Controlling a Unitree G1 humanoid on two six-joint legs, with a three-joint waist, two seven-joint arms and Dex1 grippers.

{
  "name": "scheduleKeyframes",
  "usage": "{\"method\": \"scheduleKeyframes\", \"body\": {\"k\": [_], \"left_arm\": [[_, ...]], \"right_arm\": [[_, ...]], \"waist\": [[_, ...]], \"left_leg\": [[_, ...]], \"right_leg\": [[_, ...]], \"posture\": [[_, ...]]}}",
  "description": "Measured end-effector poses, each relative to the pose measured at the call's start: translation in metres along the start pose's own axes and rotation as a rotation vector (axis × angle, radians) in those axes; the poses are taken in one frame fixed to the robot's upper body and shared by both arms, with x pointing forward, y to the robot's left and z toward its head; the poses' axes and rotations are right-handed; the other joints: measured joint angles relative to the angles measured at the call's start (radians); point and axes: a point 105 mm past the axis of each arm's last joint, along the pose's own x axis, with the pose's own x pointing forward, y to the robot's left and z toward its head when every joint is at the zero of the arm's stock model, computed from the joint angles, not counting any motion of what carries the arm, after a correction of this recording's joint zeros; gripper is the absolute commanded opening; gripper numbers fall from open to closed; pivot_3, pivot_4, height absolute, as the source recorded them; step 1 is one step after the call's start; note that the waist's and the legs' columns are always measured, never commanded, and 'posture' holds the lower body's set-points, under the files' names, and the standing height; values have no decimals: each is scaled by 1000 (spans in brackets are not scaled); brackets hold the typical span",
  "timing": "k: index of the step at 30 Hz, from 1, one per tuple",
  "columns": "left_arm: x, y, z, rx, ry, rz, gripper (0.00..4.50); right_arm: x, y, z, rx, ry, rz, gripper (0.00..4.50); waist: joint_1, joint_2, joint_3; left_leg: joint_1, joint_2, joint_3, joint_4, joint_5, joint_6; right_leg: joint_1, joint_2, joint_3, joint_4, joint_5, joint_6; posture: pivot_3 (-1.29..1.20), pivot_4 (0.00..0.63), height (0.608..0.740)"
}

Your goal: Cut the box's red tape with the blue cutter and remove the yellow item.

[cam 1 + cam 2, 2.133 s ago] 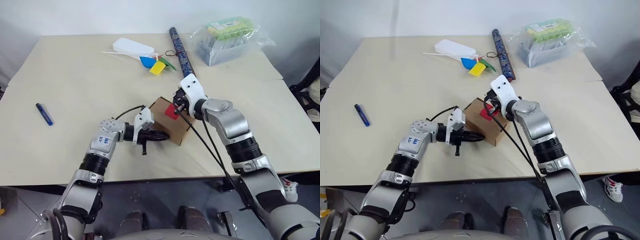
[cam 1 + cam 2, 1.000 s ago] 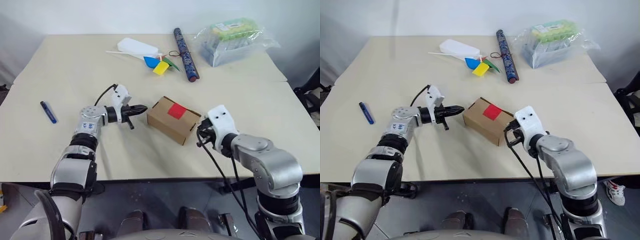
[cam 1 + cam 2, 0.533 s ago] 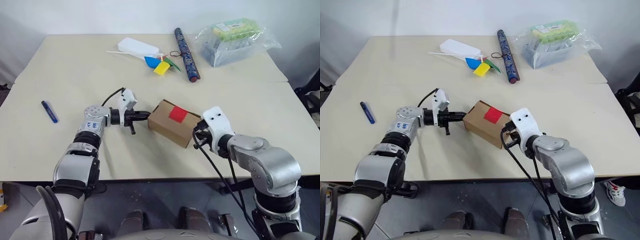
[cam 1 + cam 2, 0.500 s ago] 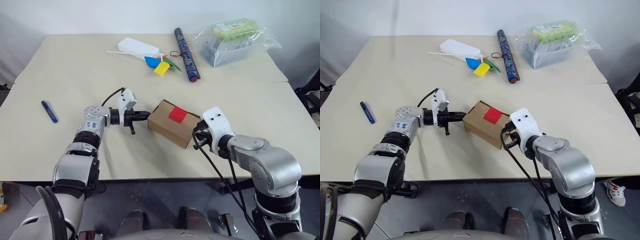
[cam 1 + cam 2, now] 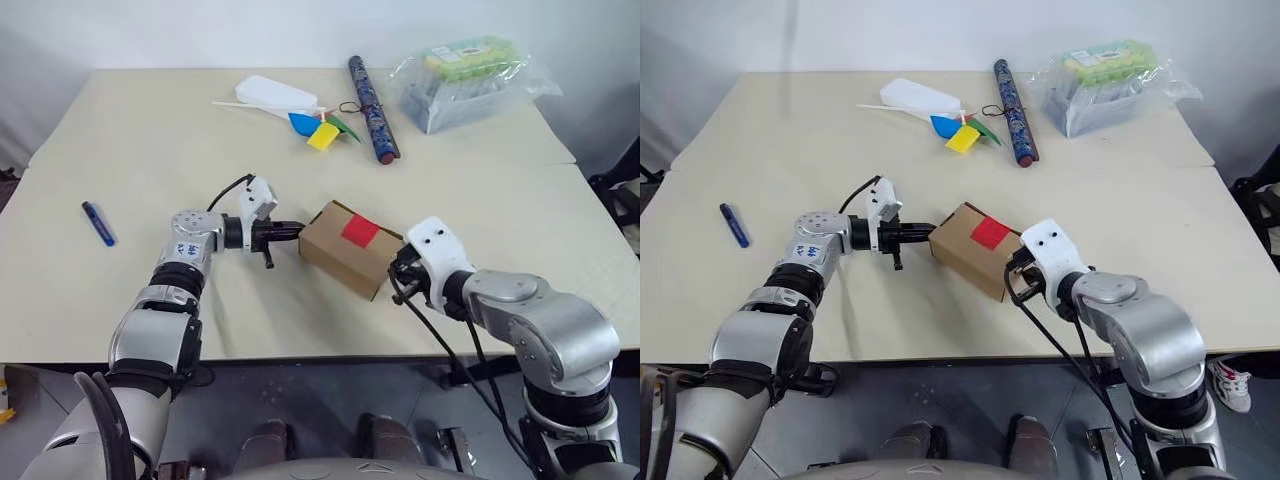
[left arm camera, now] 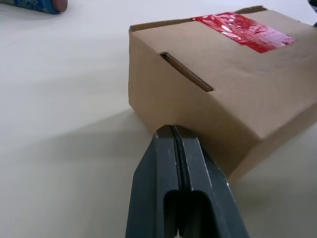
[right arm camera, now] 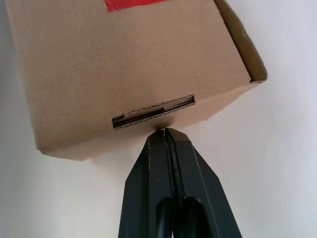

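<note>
The brown cardboard box (image 5: 345, 255) lies mid-table with the red tape (image 5: 360, 230) on its top face. My left gripper (image 5: 296, 229) is shut, its tips touching the box's left end (image 6: 198, 99) just below a flap slot. At the opposite end, near the tuck slot (image 7: 153, 111), my right gripper (image 5: 398, 272) is also shut and presses its tips against the box. Neither gripper holds anything. The blue cutter (image 5: 98, 223) lies far off at the table's left side. The yellow item is in plain view at the back.
At the back of the table are a long dark patterned tube (image 5: 368, 95), a clear bag of green-topped packs (image 5: 470, 75), a white bottle (image 5: 272, 93) and coloured paper pieces (image 5: 322, 130). The table's front edge runs just below both arms.
Since two seconds ago my right gripper has left the tape and dropped to the box's right end. My left gripper has swung from the box's front to its left end. Hardly anything moved lately.
</note>
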Motion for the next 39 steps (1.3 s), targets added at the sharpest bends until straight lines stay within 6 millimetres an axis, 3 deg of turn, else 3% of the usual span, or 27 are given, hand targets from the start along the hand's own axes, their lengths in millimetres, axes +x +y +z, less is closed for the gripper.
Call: {"method": "scheduleKeyframes", "body": {"k": [4, 10, 14, 17, 20, 22, 26, 29, 30, 35, 39], "left_arm": [[-6, 4, -3, -10, 8, 24, 0], [-15, 11, -6, -31, 10, 82, 0], [-39, 30, -2, -28, 1, 212, 0], [-58, 43, 2, -26, 0, 314, 586], [-77, 54, 15, 9, -17, 401, 1449], [-85, 54, 18, 31, -24, 425, 2016], [-96, 48, 6, 5, -12, 489, 3277], [-113, 43, 1, -17, -1, 568, 4169], [-122, 41, 2, -18, 3, 607, 4420], [-146, 26, 13, -23, -19, 768, 4464], [-172, 27, 22, -32, -98, 1090, 4464]], "right_arm": [[-9, -13, 0, 4, -13, -46, 37], [-18, -14, 1, -6, -30, -59, 37], [-34, -34, 6, -11, -95, -117, 37], [-44, -48, 19, -18, -183, -118, 597], [-52, -64, 28, -2, -261, -85, 1592], [-50, -62, 29, 21, -286, 5, 2175], [-49, -56, 33, 27, -330, 161, 3575], [-54, -64, 33, 6, -355, 216, 4498], [-55, -66, 34, -10, -370, 235, 4500], [-49, -76, 36, -59, -410, 297, 4500], [-41, -80, 55, -128, -470, 337, 4500]], "waist": [[0, 0, 0], [2, 0, 0], [2, -1, 0], [1, -1, 1], [1, -2, 1], [0, -2, 1], [-1, -2, 1], [-1, -2, 1], [-1, -2, 1], [0, -2, 1], [3, -3, 1]], "left_leg": [[0, 0, 0, 0, 0, 0], [0, 0, 0, 0, 0, 0], [0, 0, 0, 0, 0, 0], [0, 0, 0, 0, 0, 0], [0, 0, 0, 0, 0, 0], [0, 0, 0, 0, 0, 0], [0, 0, 0, 0, 0, 0], [0, 1, 0, 0, 0, 0], [0, 1, 0, 0, 0, 0], [2, 1, -1, 0, 0, 0], [3, 1, -4, 1, 0, 0]], "right_leg": [[0, 0, 0, 0, 0, 0], [0, 0, 0, 0, 0, 0], [0, 0, 0, 0, 0, 0], [0, 0, 0, 0, 0, 0], [0, 0, 0, 0, 0, 0], [0, 0, 0, 0, 0, 0], [0, 0, 0, 0, 0, 0], [0, 0, 0, 0, 0, 0], [0, 0, 0, 0, 0, 0], [2, 0, 1, 0, 0, 0], [3, 0, 2, 0, 0, 0]], "posture": [[0, 150, 740], [0, 150, 740], [0, 150, 740], [0, 150, 740], [0, 150, 740], [0, 150, 740], [0, 150, 740], [0, 150, 740], [0, 150, 740], [0, 150, 740], [0, 150, 740]]}}
